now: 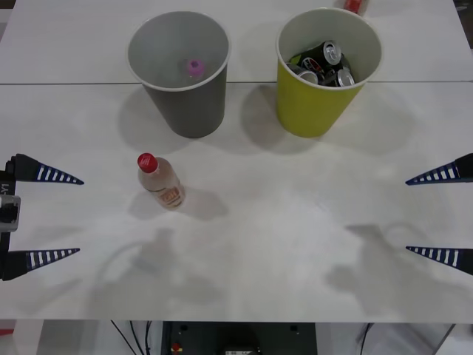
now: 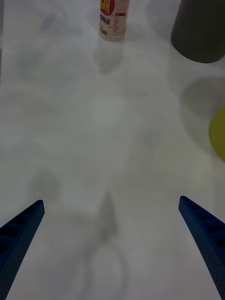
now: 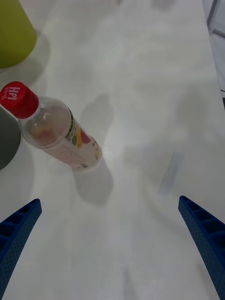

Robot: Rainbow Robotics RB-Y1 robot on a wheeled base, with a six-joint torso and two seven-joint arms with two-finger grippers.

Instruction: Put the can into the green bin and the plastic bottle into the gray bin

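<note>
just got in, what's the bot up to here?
Nothing is held right now. The plastic bottle stands upright on the table, in front of the gray bin. The green bin already holds cans. The left claw and right claw hang open at the table's sides.

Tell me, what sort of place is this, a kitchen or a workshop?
Probably a robot test bench, not a kitchen: a bare white table holds a gray bin, a green bin with cans inside, and one plastic bottle. The left pincer and right pincer wait open at its sides.
</note>
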